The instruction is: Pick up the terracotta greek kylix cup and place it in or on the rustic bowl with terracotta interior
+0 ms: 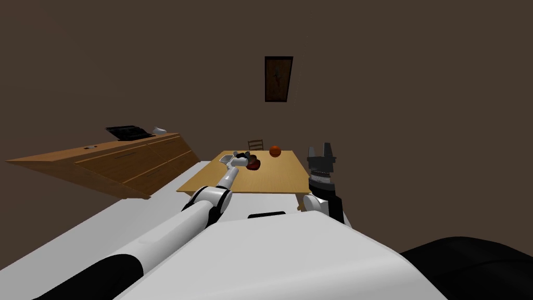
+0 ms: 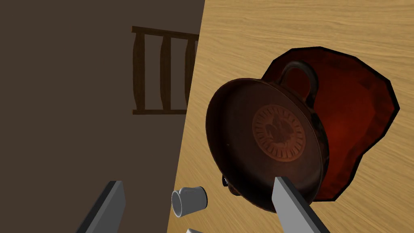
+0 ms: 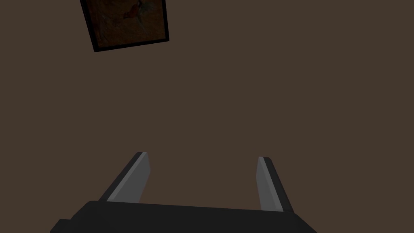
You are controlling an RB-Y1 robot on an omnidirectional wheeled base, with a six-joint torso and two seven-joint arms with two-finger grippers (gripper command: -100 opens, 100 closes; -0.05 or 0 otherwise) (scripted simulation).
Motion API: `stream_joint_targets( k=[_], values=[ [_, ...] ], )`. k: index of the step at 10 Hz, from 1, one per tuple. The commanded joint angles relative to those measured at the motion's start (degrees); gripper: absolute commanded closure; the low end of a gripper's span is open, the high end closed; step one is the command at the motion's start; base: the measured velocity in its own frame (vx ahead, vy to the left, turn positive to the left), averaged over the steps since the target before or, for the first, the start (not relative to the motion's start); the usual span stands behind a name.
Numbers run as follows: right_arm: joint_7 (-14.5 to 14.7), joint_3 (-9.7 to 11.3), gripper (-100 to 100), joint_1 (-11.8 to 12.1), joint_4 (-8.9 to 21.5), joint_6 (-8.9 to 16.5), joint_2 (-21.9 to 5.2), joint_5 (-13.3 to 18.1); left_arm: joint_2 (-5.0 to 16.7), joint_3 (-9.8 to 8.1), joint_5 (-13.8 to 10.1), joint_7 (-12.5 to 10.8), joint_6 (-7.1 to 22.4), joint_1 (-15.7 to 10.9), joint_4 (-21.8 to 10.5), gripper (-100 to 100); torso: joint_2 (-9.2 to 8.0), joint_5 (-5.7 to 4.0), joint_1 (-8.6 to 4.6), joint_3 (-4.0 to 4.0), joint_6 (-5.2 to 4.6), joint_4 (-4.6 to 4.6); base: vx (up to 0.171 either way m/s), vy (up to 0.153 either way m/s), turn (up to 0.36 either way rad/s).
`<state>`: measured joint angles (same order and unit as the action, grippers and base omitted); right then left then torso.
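The left gripper (image 2: 198, 180) hangs wide and empty, likely because the kylix cup (image 2: 267, 137) leans tipped in the red bowl (image 2: 355, 117) by the table's (image 2: 283, 32) far edge. The right gripper (image 3: 202, 155) is spread too.

Wooden table (image 1: 276, 179): red-lined bowl (image 2: 355, 121), grey cup (image 2: 190, 200) standing upright, round orange thing (image 1: 275, 151)

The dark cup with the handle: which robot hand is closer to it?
Left. The left gripper is open right at the cup, one finger overlapping its rim. The right gripper is raised near the front edge of the table, well apart from it.
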<state>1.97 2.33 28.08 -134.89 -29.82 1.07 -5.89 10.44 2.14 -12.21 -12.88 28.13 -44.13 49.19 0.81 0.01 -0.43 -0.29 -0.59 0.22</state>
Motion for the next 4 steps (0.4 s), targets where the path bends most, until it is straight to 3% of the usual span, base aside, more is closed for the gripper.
stream_joint_targets(
  k=[1,4],
  values=[
    [0.00,0.00,0,0.00,0.00,0.00,0.00,0.00,0.00,0.00,0.00,0.00,0.00,0.00,0.00,0,0.00,0.00,0.00,0.00,0.00,0.00,0.000,0.000,0.000],
    [0.00,0.00,0,0.00,0.00,0.00,0.00,0.00,0.00,0.00,0.00,0.00,0.00,0.00,0.00,0,0.02,0.00,0.00,-0.01,0.00,0.00,0.000,0.000,0.000]
  ],
)
